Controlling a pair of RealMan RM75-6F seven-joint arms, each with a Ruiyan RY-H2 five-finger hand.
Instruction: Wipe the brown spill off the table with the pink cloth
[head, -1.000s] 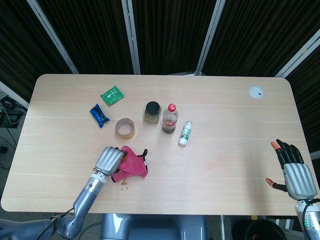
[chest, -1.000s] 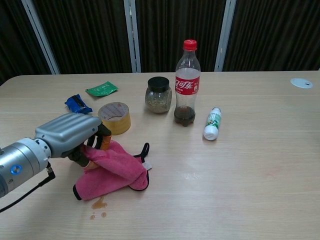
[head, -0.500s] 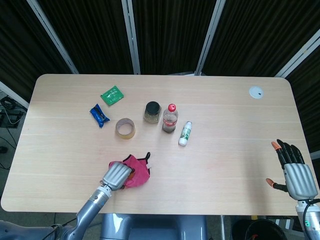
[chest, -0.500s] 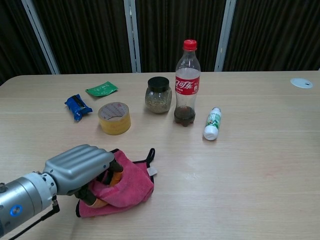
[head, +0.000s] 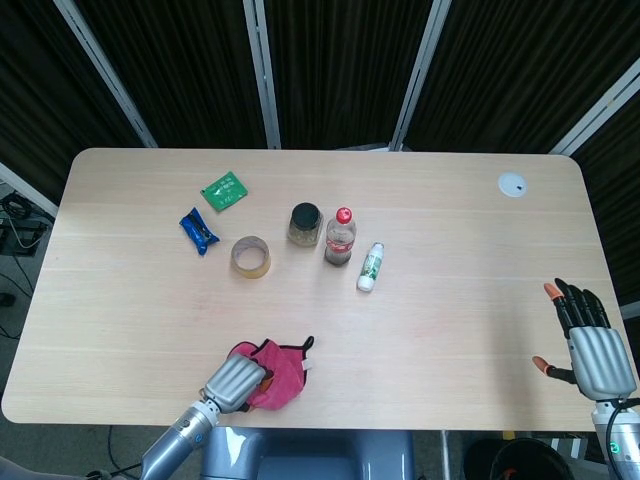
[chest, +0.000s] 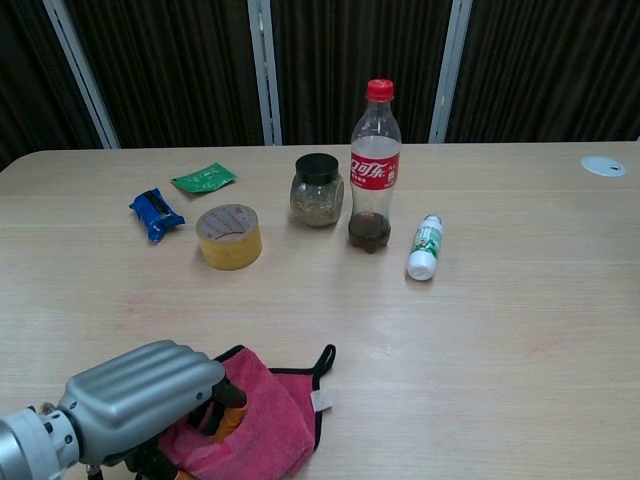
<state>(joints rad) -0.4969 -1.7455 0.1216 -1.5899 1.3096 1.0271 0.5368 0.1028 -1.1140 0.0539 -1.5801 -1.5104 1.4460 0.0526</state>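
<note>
Obstacles cluster mid-worktop: tape roll, jar, cola bottle and small white bottle stand close in a row; blue packet and green sachet lie to their left; between this row and the pink cloth at the near edge runs open wood; the right half is bare but for a white disc

Silver ribbed hand with orange-tipped black fingers.
</note>
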